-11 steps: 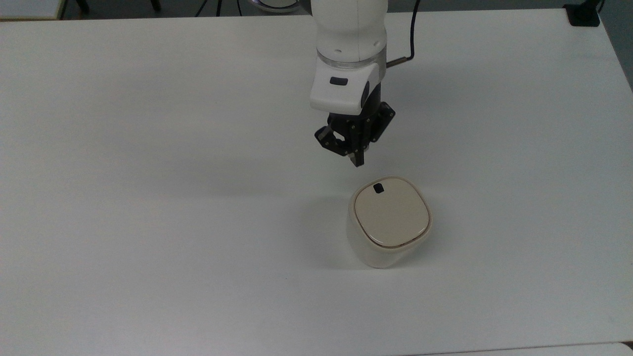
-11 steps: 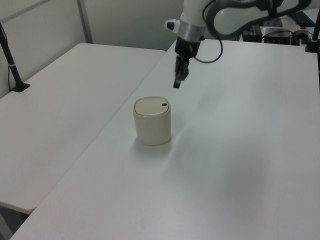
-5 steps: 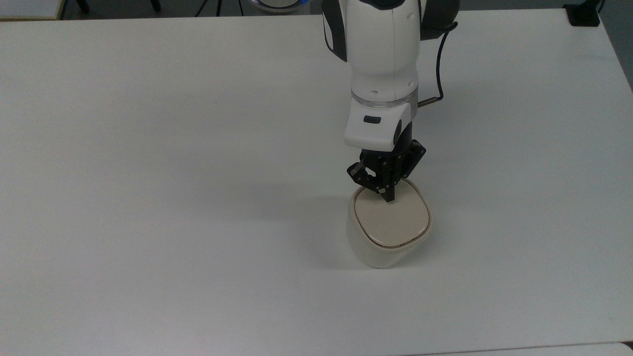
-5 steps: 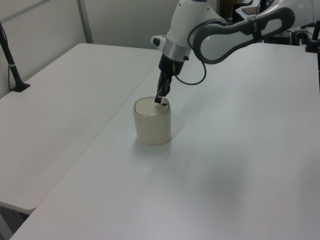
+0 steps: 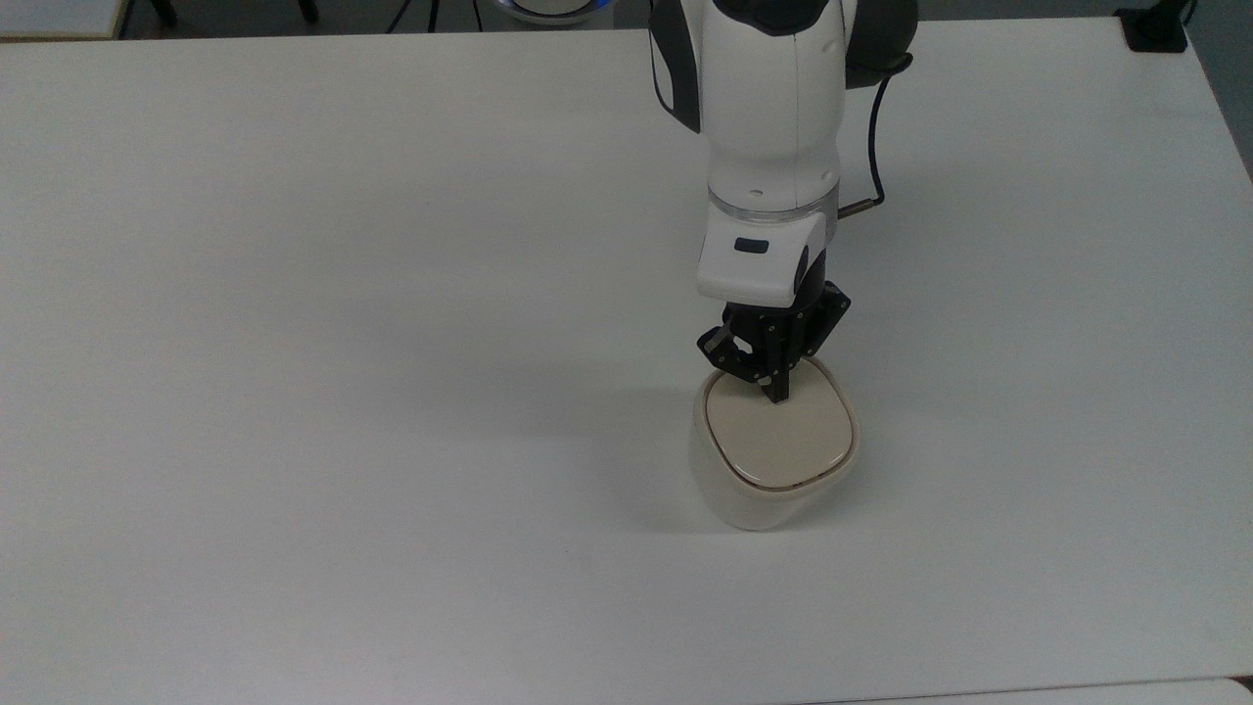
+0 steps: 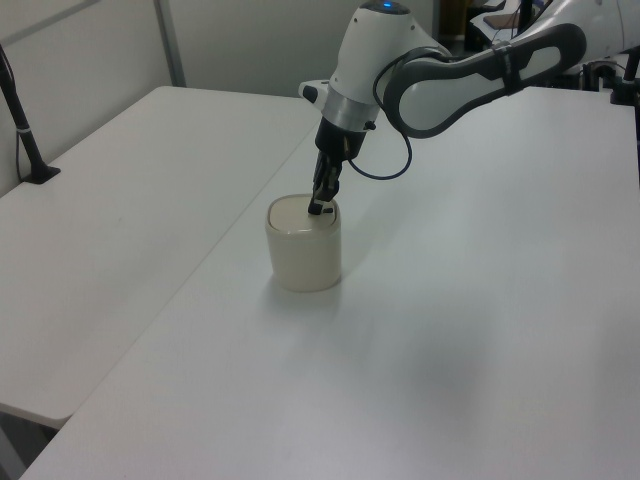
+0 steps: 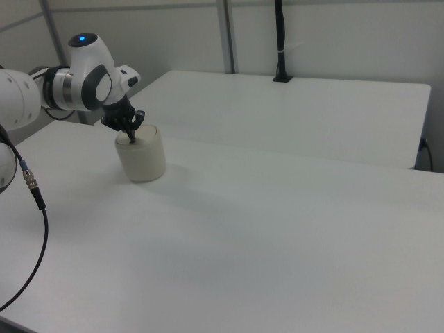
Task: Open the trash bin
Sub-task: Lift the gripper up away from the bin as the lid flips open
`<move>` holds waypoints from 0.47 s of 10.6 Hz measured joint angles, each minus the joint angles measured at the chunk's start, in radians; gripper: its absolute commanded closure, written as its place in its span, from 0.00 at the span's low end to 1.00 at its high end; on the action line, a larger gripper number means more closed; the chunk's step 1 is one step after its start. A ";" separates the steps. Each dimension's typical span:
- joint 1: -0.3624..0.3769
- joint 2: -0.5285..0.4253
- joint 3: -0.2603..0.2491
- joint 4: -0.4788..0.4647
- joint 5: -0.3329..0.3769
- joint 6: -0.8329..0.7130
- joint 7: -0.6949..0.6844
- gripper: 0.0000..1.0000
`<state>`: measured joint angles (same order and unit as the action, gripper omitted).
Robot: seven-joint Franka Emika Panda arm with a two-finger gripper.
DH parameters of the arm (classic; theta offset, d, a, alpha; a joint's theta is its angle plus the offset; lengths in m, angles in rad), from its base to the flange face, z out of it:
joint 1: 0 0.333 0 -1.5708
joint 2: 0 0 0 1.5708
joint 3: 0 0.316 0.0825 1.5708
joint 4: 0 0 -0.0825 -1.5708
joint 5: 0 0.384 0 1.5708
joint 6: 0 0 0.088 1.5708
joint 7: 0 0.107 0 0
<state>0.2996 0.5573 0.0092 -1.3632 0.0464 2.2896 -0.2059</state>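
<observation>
1. The trash bin [image 5: 773, 455] stands on the table [image 5: 294, 392], lid closed, directly beneath me;
2. My end effector [image 5: 778, 394], fingers clenched together, touches the lid's far edge in the top view; pressing straight down looks next.

Bright, even overhead light; soft shadow left of trash bin [image 5: 773, 460]; mild grain.

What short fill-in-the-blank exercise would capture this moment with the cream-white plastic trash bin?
1. The beige hinged lid of the cream-white plastic trash bin is ____.
2. The black two-finger gripper has its tips down on the bin's ____.
3. The gripper's fingers are ____.
4. The bin stands on a ____ table.

Missing words: closed; lid; shut; white
</observation>
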 measured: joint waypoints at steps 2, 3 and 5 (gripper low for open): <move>-0.003 -0.024 -0.002 0.008 0.000 0.000 0.003 1.00; -0.015 -0.062 -0.004 0.007 0.000 -0.025 0.003 0.87; -0.053 -0.177 -0.008 -0.019 0.000 -0.191 0.004 0.00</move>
<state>0.2462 0.3803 0.0011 -1.3824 0.0466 2.0991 -0.2019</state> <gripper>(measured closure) 0.947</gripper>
